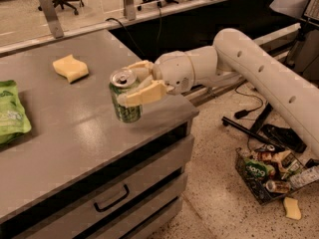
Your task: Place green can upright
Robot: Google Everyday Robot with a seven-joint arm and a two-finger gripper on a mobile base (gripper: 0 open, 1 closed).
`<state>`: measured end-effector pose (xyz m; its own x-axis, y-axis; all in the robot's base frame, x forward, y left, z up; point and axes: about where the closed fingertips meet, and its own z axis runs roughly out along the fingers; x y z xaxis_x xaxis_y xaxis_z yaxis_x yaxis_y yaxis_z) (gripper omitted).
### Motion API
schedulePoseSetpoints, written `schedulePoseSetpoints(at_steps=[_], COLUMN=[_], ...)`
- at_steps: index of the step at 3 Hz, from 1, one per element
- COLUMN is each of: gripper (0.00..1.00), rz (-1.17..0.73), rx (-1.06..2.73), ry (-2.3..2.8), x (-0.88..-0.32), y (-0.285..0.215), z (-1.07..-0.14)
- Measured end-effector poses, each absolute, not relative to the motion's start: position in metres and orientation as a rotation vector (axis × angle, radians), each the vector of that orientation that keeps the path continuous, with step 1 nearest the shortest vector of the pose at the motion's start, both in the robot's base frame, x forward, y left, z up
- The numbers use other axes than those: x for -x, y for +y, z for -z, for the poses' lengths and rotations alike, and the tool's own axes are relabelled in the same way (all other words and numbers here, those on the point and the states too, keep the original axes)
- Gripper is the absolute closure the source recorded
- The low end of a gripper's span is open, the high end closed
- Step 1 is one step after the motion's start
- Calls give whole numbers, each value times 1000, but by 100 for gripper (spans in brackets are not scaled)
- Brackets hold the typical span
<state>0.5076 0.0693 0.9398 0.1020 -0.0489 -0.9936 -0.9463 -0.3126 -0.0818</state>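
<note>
Camera view, the only one: the green can (pixel 125 99) stood upright over the counter (pixel 75 138), close to the counter edge nearest the arm (pixel 249 68), its base at or just above the top (I could not tell whether it touched). The gripper (pixel 127 83) reached in across that edge and was clamped on the can, one pale finger across its front, the other behind its rim. A yellow sponge (pixel 71 67) lay toward the counter's back and a green snack bag (pixel 11 114) at its far end, both well apart from the can. Release looked like the risk. If the fingers opened with the base clear of the counter, or dragged coming away, the can could tip and roll off the counter's edge.
</note>
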Motion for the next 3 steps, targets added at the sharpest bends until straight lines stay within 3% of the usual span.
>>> schedulePoseSetpoints(at_steps=[1, 2, 3], gripper=[100, 84, 60], rz=[-1306, -1320, -1320], rx=[1500, 1478, 1495], ry=[1025, 978, 994], x=[-510, -511, -516], y=[61, 60, 62], z=[-937, -935, -928])
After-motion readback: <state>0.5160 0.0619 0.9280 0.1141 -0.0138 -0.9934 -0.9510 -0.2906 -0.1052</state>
